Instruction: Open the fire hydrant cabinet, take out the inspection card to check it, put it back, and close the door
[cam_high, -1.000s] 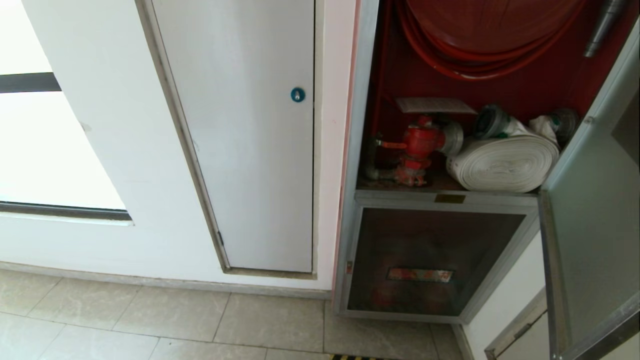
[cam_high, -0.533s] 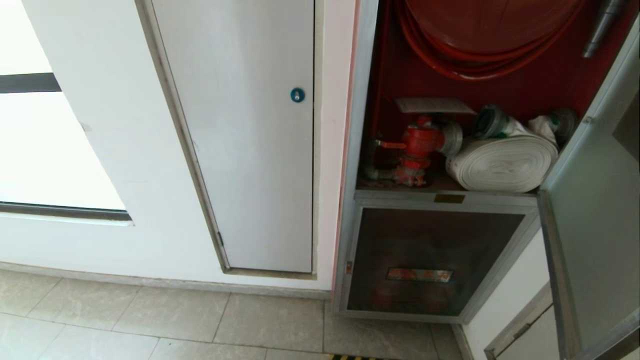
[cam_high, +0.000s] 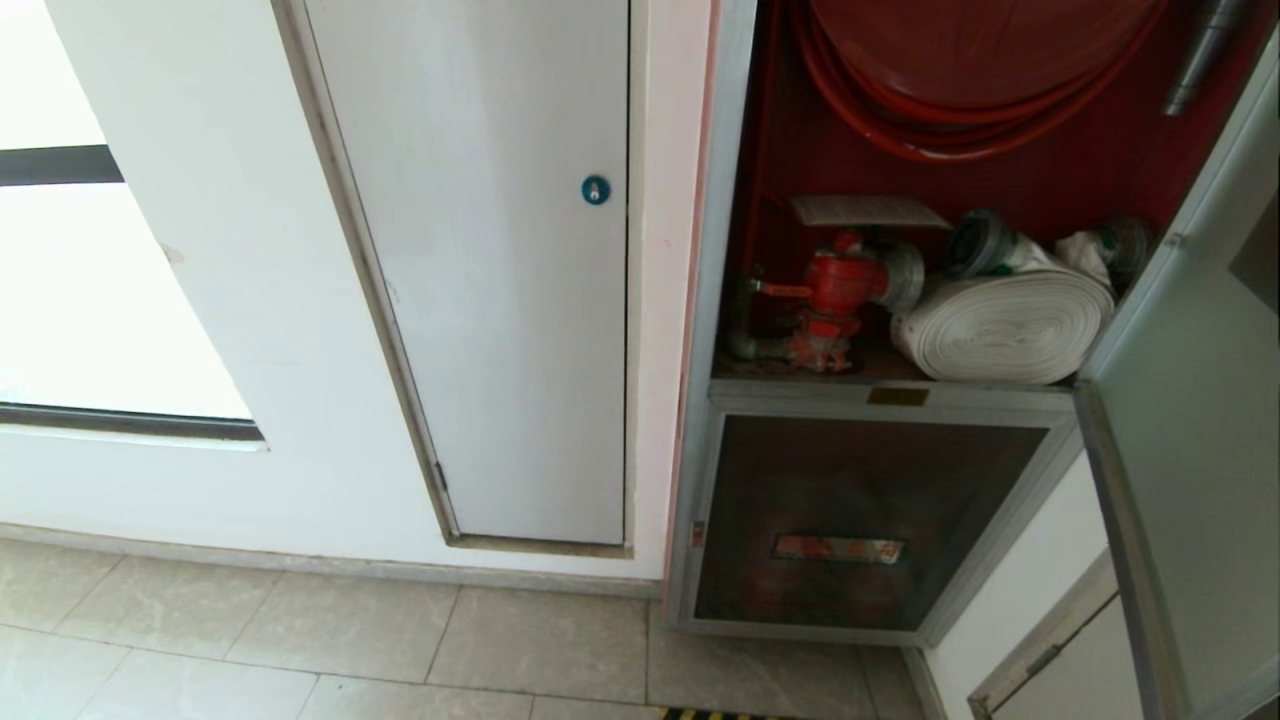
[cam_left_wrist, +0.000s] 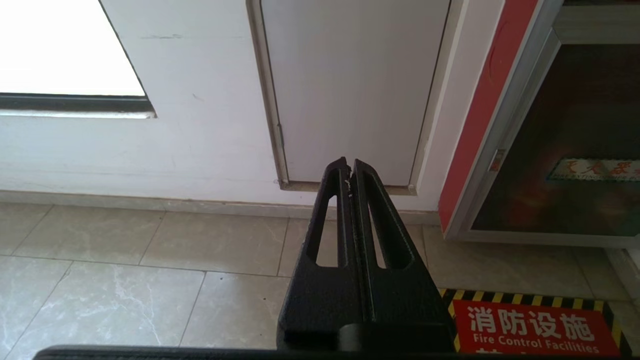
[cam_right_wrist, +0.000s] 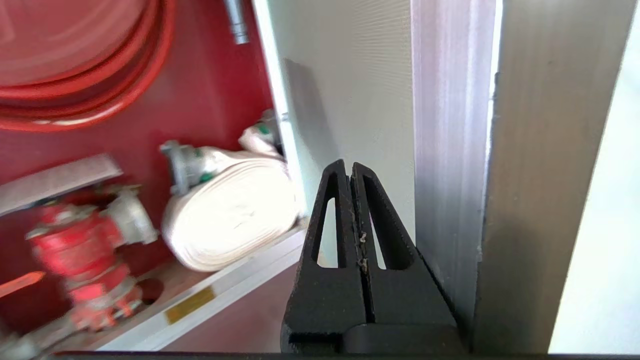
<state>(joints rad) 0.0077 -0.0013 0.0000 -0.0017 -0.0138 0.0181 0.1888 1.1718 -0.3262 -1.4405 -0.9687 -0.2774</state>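
The fire hydrant cabinet stands open, red inside, with a red hose reel, a red valve and a white rolled hose. The inspection card lies flat above the valve, and the right wrist view shows it too. The door is swung out to the right. My right gripper is shut and empty, close against the door's inner pane beside its silver frame. My left gripper is shut, parked low over the floor. Neither arm shows in the head view.
A white panel with a round blue lock is left of the cabinet. Below the shelf is a smaller glass panel with a red label. A red floor sign with a striped border lies before the cabinet. A bright window is far left.
The door has swung further open, its lower edge sliding toward the right edge of the head view. The cabinet's contents have not moved.
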